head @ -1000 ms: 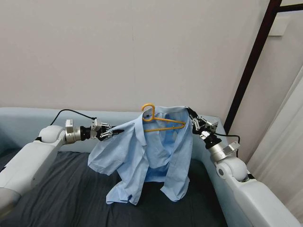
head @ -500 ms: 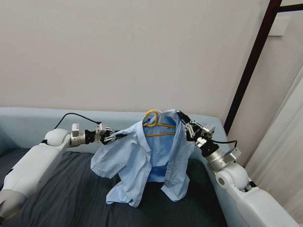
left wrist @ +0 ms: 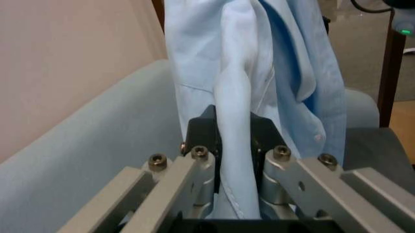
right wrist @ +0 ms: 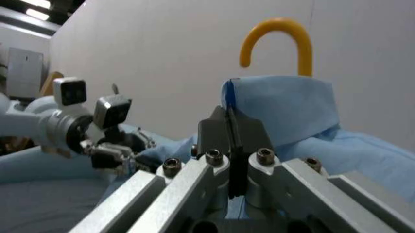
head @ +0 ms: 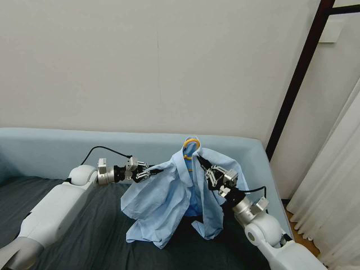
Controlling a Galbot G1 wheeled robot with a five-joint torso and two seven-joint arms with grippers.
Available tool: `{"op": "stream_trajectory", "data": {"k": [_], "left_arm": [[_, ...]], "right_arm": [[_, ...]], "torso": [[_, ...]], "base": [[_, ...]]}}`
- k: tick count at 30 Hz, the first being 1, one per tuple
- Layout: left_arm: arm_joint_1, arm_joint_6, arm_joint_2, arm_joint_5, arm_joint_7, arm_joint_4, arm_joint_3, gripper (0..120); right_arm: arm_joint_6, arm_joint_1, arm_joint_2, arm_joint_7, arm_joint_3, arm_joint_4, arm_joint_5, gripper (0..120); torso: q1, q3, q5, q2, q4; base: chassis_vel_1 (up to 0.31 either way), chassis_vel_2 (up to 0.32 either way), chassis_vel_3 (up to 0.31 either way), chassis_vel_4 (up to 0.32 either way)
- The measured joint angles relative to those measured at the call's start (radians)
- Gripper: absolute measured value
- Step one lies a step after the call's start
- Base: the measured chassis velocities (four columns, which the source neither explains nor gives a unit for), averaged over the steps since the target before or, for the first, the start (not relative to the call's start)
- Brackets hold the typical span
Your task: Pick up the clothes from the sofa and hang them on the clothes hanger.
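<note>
Both left gripper and right gripper fingers pinch the blue shirt on its hanger.

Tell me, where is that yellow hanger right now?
In the head view, the yellow hanger sits inside the blue shirt, hook poking from its collar, above the sofa between the left end effector and the right end effector, nearer the right.

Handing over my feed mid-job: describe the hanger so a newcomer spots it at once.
Start at the light blue sofa against the wall. Above its dark seat, a light blue shirt hangs between the left gripper and the right gripper. The hanger is the yellow hook poking out of its collar, the only yellow thing.
</note>
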Motion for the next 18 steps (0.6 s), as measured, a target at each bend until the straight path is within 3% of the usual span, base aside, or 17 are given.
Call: {"op": "stream_trajectory", "data": {"k": [18], "left_arm": [[0.010, -0.001, 0.022, -0.020, 0.001, -0.032, -0.004, 8]], "right_arm": [[0.034, -0.037, 0.009, -0.164, -0.003, -0.055, -0.062, 0]], "torso": [[0.000, 0.000, 0.0000, 0.000, 0.0000]], "base": [[0.000, 0.000, 0.000, 0.000]]}}
